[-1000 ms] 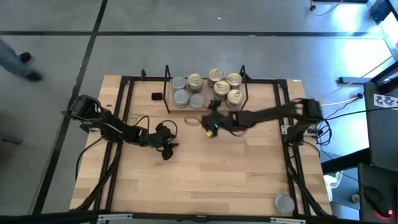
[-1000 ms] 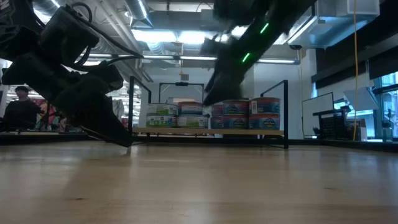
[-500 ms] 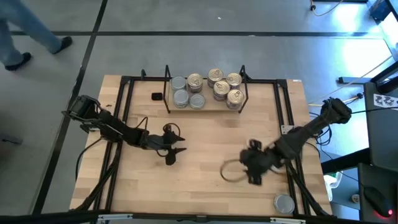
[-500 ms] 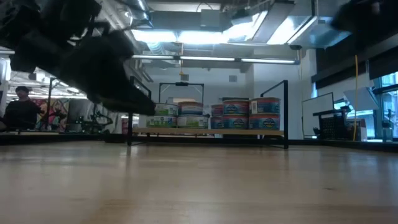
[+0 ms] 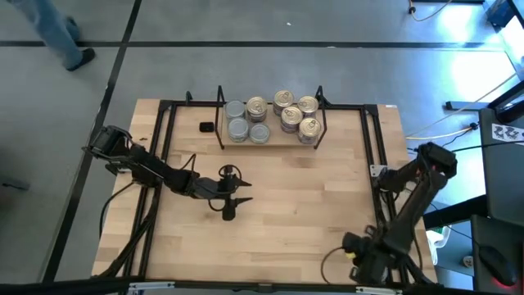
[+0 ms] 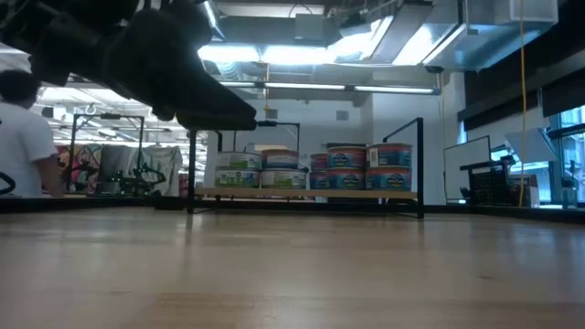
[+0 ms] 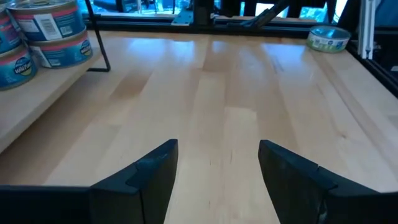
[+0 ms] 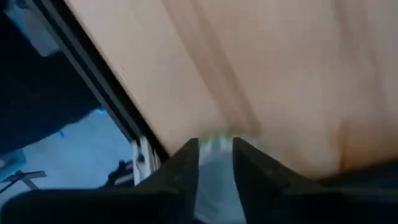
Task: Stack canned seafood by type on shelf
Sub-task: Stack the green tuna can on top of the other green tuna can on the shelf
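The shelf (image 5: 219, 106) stands at the table's far edge. Silver-lidded tins (image 5: 237, 121) sit on its wood base at the left and gold-lidded tins (image 5: 293, 115) at the right, two high in the low view (image 6: 347, 169). One green-labelled tin (image 7: 328, 38) stands alone at the near right corner, hidden in the high view under my right gripper (image 5: 364, 256). That gripper points down; its fingers (image 8: 183, 168) leave a narrow gap with a silvery blur in it. My left gripper (image 7: 217, 168) hangs open over bare wood left of centre (image 5: 229, 203).
A small black object (image 5: 206, 127) lies left of the shelf. Black rails (image 5: 168, 147) run along the table's sides. Bare wood fills the middle (image 5: 295, 197). A person walks on the floor beyond the far left corner (image 5: 57, 33), also seen in the low view (image 6: 23, 128).
My right gripper has swung from the front of the shelf across to the table's near right corner, rolling and tipping until it points down over the lone tin. My left gripper has risen a little and drifted toward the table's right. The tins on the shelf have not moved.
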{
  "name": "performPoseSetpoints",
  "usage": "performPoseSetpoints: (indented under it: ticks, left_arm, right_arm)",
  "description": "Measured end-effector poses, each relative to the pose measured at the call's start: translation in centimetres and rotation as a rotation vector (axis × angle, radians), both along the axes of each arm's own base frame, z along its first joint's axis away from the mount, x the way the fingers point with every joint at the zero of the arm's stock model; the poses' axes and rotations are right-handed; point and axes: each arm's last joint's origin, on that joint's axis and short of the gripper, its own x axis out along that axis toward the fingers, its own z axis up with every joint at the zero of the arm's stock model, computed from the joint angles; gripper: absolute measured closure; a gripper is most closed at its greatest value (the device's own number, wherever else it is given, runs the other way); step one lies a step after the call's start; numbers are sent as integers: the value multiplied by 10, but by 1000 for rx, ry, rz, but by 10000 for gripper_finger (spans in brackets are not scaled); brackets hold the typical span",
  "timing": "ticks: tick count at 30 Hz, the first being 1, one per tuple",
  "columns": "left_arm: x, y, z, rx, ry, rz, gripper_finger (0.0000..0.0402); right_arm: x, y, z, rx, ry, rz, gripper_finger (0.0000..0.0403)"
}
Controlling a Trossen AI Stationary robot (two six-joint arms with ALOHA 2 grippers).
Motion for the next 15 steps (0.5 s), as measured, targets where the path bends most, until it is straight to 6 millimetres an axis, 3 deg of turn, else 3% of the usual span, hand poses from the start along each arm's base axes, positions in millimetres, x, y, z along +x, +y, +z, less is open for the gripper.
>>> performPoseSetpoints:
  ticks: [9, 15]
  left_arm:
    - [-4, -13, 0, -64, -6, -26, 178]
    - [-7, -27, -6, -105, 9, -61, 178]
  right_arm:
    - [-34, 36, -22, 39, 149, -71, 364]
    - [-38, 45, -44, -25, 188, -60, 385]
